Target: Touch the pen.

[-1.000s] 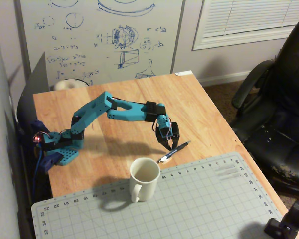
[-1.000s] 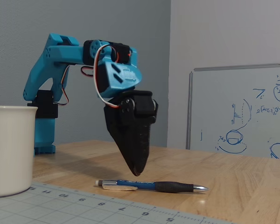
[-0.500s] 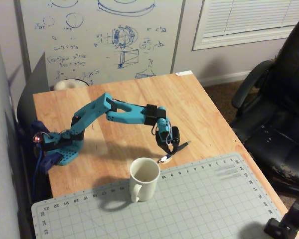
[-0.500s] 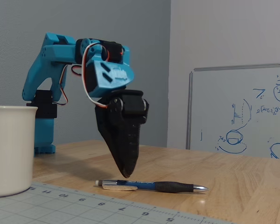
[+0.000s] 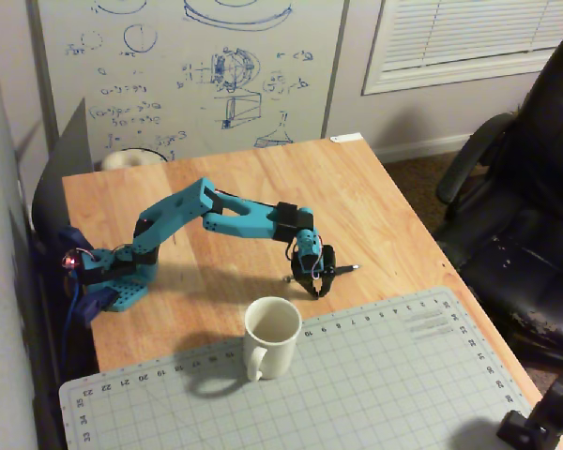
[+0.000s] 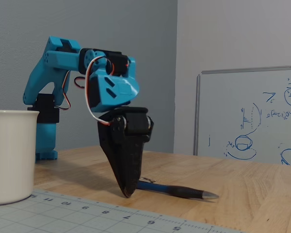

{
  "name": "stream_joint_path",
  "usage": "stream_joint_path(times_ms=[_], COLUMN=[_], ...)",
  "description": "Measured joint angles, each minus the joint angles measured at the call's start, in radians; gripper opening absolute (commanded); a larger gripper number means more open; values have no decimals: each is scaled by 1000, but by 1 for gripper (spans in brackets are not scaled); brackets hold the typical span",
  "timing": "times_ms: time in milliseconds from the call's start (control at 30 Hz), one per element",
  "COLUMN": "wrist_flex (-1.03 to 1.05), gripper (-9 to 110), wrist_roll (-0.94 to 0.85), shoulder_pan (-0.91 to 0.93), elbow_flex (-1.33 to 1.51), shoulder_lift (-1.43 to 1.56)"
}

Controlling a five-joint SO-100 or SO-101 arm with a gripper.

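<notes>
1. Resting on the wooden surface (image 5: 385, 211), the pen (image 6: 177, 190) lies flat just beyond the cutting mat (image 6: 77, 216), silvery tip toward the right in the low fixed view. In the high fixed view both its ends show (image 5: 345, 269), one on each side of the gripper.
2. Your end effector (image 6: 128, 193) points straight down with its fingers pressed together, gripping nothing. Its tip sits by the pen's middle and appears to touch it; the low fixed view shows no gap there.
3. Handling, as a judgement: the pen looks light, stiff and round-bodied, so it will likely roll or pivot under any sideways push. Its smooth barrel offers little friction.
4. If you need firmer contact, come down on the dark grip section near the middle, not the ends.
5. The white mug (image 6: 9, 155) stands on the mat, well apart from the pen on the left; keep clear of it.
</notes>
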Motion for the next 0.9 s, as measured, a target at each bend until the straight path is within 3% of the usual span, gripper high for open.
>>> stream_joint_path(times_ms=[200, 500, 900], wrist_flex=[18, 212, 239], gripper=[1, 1, 1], wrist_roll=[0, 0, 0], shoulder_pan=[-21, -110, -181], elbow_flex=[0, 0, 0], shoulder_lift=[38, 233, 187])
